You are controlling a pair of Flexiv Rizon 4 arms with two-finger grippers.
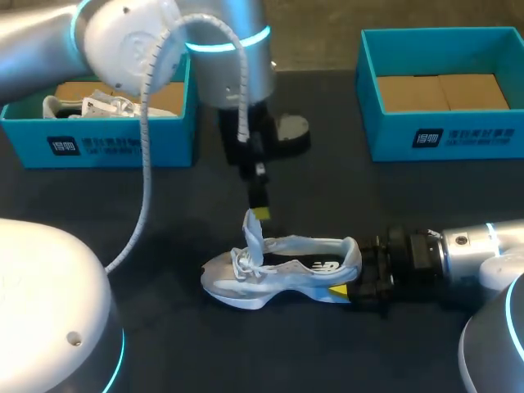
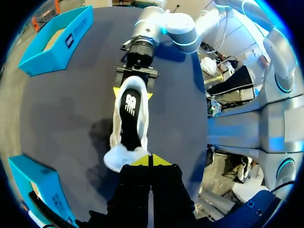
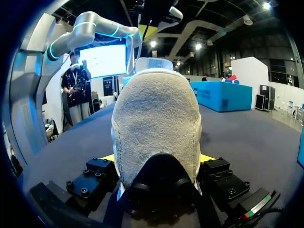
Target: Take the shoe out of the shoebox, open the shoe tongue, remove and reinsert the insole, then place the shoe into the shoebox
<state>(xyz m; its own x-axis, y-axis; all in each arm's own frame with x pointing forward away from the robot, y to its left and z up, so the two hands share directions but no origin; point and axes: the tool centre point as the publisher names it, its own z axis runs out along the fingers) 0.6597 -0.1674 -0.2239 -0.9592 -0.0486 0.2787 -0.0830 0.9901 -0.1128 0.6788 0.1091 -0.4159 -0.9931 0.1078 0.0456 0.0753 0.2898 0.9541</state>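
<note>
A white and grey sneaker lies on the dark table, toe to the left and heel to the right. My right gripper comes in from the right and is shut on the heel; in the right wrist view the heel fills the space between its fingers. From above, my left gripper is shut on nothing, near the upright tongue. In the left wrist view its yellow tips meet beside the tongue, and the black insole lies inside the shoe.
A blue shoebox at the back left holds another white shoe. A second blue shoebox at the back right shows only its cardboard bottom. Bare table lies in front of the sneaker.
</note>
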